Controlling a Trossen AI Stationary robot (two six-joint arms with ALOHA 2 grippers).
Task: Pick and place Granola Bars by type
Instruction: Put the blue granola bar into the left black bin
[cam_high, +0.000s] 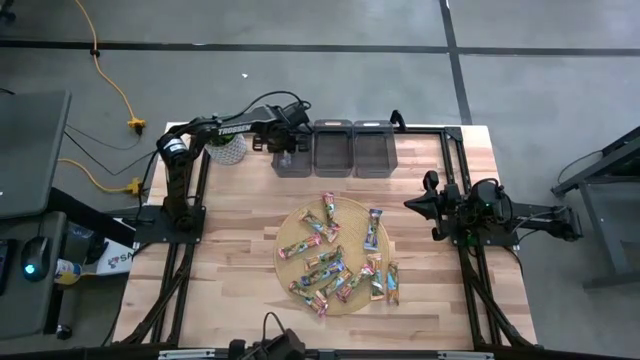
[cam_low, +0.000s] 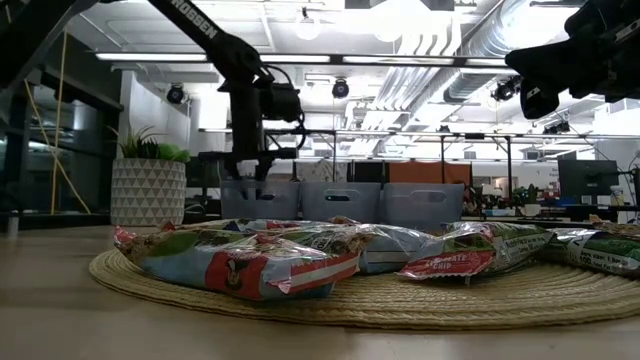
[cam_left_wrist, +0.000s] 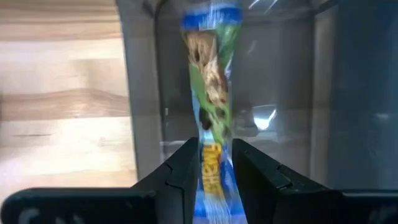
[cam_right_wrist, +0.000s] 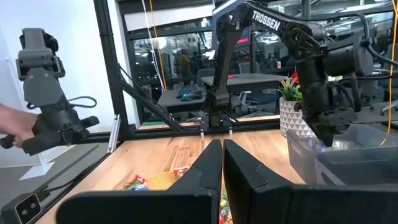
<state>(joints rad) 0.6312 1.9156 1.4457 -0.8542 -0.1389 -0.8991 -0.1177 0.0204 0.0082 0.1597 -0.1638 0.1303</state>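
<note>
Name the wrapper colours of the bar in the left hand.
Blue, green and yellow, on the bar in the left hand; clearest in the left wrist view.

Item: one granola bar (cam_left_wrist: 211, 106), blue, green and tan wrapper with yellow lettering near its lower end, hanging lengthwise between my two dark fingers (cam_left_wrist: 180, 177). My left gripper (cam_left_wrist: 216, 169) has both fingers right beside the wrapper's lower end, one on each side; contact on either side I cannot tell. Location: inside a grey bin (cam_left_wrist: 140, 93), whose translucent walls stand around the bar. Beside the bin: light wooden table (cam_left_wrist: 59, 93), plank grain showing
</note>
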